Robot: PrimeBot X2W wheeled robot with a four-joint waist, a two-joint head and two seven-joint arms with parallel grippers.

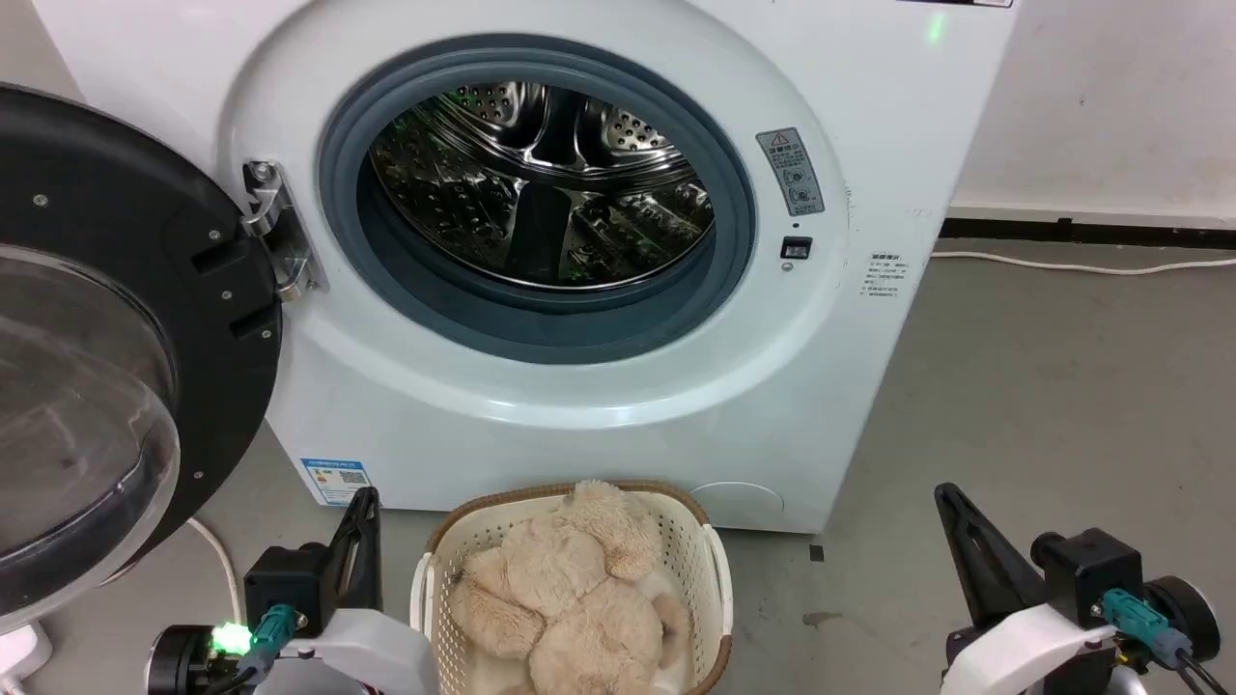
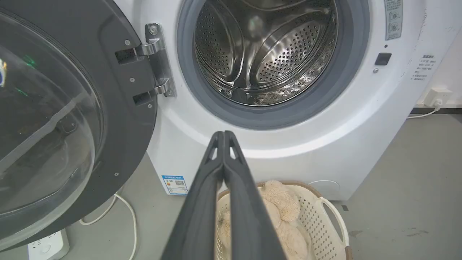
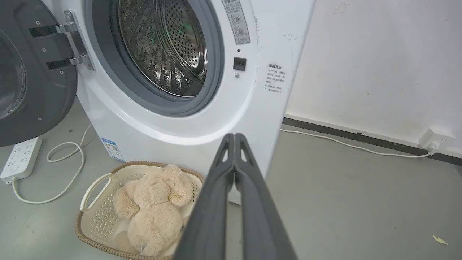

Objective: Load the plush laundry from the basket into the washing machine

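**Plush laundry in the basket before the open washer.** One plush laundry (image 1: pixel 570 598) item, a shaggy beige toy, lies curled inside the one basket (image 1: pixel 713 579), its rounded limbs below the brown rim. The basket stands on the grey floor (image 1: pixel 1043 405), just in front of the single washing machine (image 1: pixel 579 434) and below its round opening.

We count one perforated steel drum (image 1: pixel 541 193), ringed by a grey seal. One black-framed glass door (image 1: pixel 208 376) is swung wide open on the hinge at the robot's left.

Three labels mark the white front:
- a blue sticker (image 1: pixel 335 480) with a QR code, at the lower left corner;
- a grey warning label (image 1: pixel 790 172) bearing a triangle sign, right of the opening;
- a small text block (image 1: pixel 886 275), too fine for us to read.

One white power strip (image 3: pixel 20 159) lies on the floor near the open door.

We see two pincers. The left pincer (image 2: pixel 223 134) and the right pincer (image 3: pixel 234 135) are each clenched, fingertips meeting each other. They are held low on either side of the basket, apart from it, and point toward the machine.
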